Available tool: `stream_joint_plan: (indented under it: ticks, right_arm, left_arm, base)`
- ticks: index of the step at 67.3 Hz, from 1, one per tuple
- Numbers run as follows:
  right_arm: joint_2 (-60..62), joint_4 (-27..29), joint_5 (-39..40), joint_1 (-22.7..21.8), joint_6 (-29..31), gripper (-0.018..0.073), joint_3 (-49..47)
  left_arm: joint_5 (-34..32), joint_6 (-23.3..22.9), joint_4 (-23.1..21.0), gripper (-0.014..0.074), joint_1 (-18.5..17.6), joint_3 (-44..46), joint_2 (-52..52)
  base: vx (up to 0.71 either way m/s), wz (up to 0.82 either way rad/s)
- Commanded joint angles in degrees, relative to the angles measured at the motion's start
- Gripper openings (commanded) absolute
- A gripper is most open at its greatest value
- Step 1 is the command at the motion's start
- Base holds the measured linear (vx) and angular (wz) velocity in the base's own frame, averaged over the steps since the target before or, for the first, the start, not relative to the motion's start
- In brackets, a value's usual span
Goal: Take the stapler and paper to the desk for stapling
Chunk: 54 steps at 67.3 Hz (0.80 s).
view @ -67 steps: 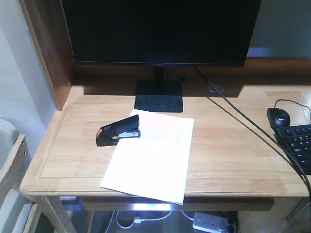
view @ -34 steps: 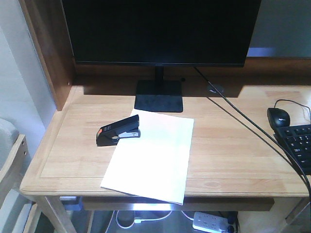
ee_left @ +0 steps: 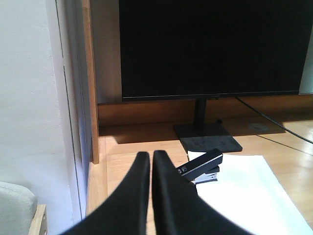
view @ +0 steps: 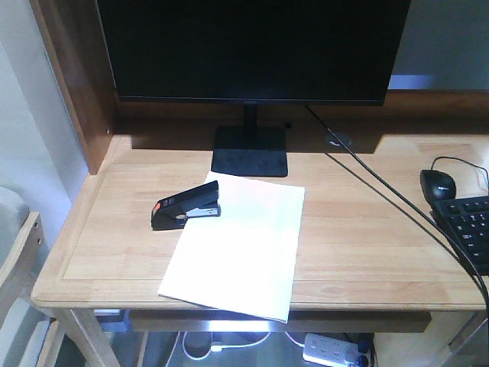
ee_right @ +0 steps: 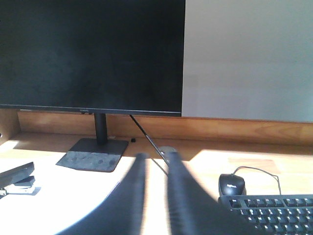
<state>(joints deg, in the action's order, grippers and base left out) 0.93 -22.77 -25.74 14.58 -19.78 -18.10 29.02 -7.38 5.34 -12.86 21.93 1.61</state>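
Stapler (view: 186, 206) sits on the wooden surface (view: 367, 229), its front end overlapping the far left corner of the paper (view: 237, 245), which lies angled and overhangs the near rim. Left tool (ee_left: 150, 155), fingers pressed together and empty, hovers well short of the stapler (ee_left: 201, 166), slightly left of it. Right tool (ee_right: 155, 157), blurred, fingers slightly apart and holding nothing, is well right of the stapler (ee_right: 16, 177), which is cut off by the frame edge there.

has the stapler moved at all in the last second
No. The stapler lies on the top left corner of the paper, at the same spot relative to the monitor base.
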Motion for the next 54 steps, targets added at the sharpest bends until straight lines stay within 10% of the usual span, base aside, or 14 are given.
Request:
stream_joint_plan:
  ticks: [1,54]
  right_arm:
    - [0.2,-0.7,3.5,-0.3,0.4,-0.0013,-1.4]
    - [0.2,-0.7,3.0,-0.3,0.4,-0.001,-1.4]
  left_arm:
    - [-4.5,-0.1,-0.4,-0.0006,-0.2,1.1,0.8]
    - [-9.3,3.7,-2.0,-0.0006,3.1,-7.9,-3.3]
  base:
    - [0.0,0.0]
    - [0.0,0.0]
